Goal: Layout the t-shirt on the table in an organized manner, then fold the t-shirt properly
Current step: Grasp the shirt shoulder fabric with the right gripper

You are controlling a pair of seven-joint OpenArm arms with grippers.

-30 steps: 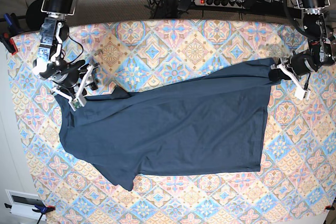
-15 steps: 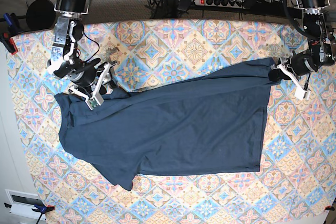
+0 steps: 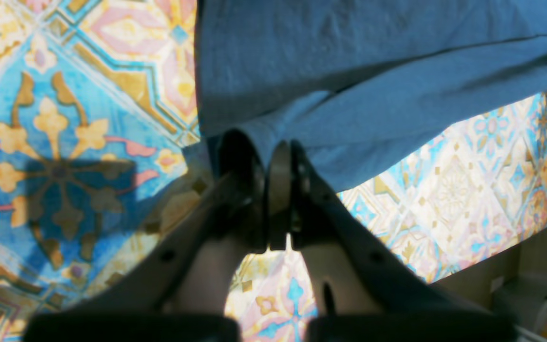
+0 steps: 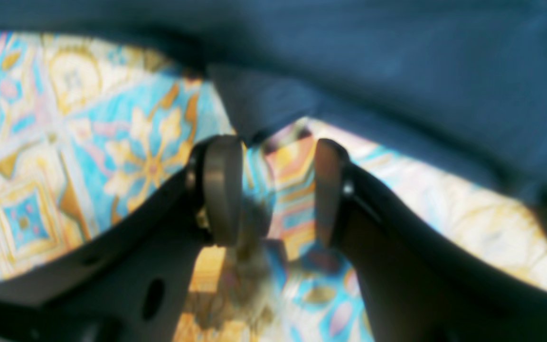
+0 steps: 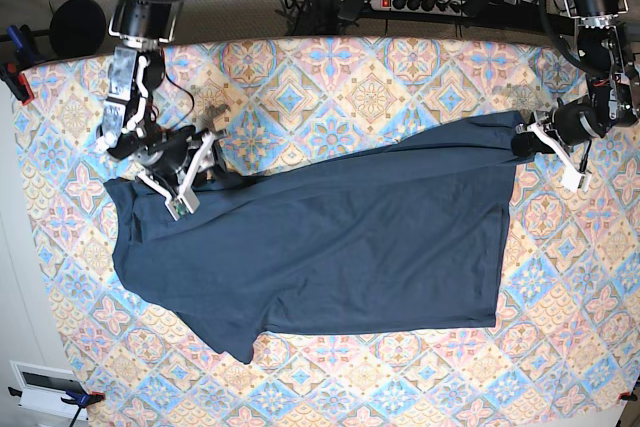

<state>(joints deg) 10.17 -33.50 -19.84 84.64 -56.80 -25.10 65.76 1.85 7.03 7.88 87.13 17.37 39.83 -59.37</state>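
Now the t-shirt (image 5: 330, 237) lies spread across the middle of the table (image 5: 400, 77), mostly flat, its far edge still slanting and a small flap poking out at ten o'clock. The right gripper (image 5: 195, 169) has slid along that far edge over the last second, moving inward toward the flap, jaws parted with nothing between them. The left gripper (image 5: 540, 139) hasn't budged at two o'clock, pinched shut on the hem corner. By the look of it, layout continues; folding hasn't begun.
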